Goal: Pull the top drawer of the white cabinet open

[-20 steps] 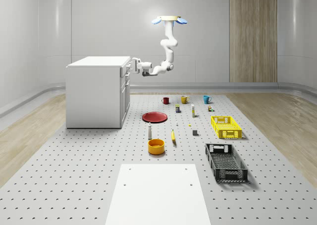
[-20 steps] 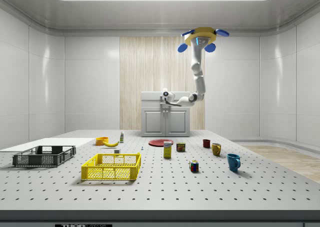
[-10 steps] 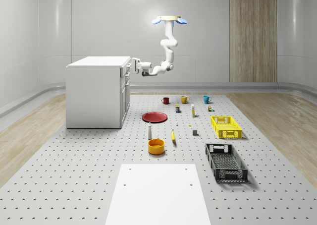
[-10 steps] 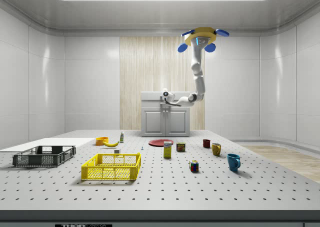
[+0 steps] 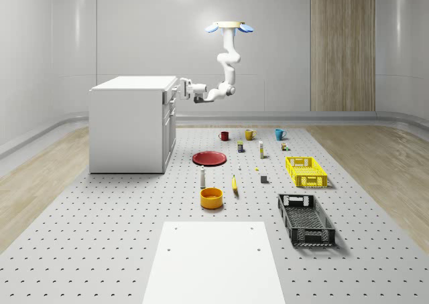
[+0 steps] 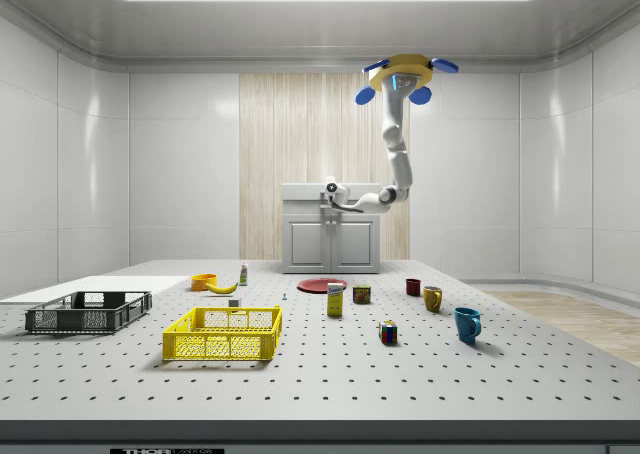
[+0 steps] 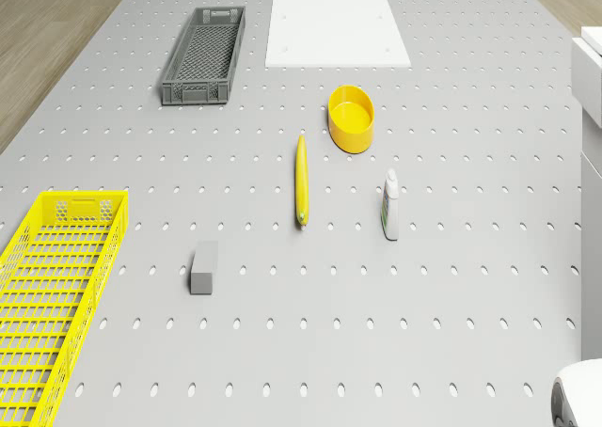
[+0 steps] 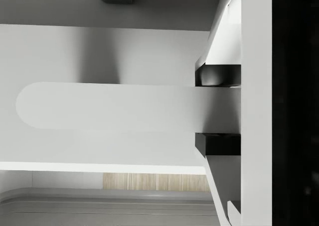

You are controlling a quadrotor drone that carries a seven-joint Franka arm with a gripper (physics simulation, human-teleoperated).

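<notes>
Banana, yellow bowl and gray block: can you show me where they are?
banana (image 7: pixel 301 180), drone view, middle of its length.
yellow bowl (image 7: pixel 351 118), drone view, its inside.
gray block (image 7: pixel 203 266), drone view, top face.

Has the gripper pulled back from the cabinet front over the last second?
Yes, slightly. In the whole-scene view the gripper sits a touch further toward that view's right from the white cabinet, fingers on the drawer handle; the drone hovers unmoved.

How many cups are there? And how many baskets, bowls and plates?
Mugs: 3 (red mug, yellow mug, blue mug)
Baskets: 2 (yellow mesh basket, dark grey mesh basket)
Bowls: 1 (round yellow bowl)
Plates: 1 (flat red plate)
Total: 7
</notes>
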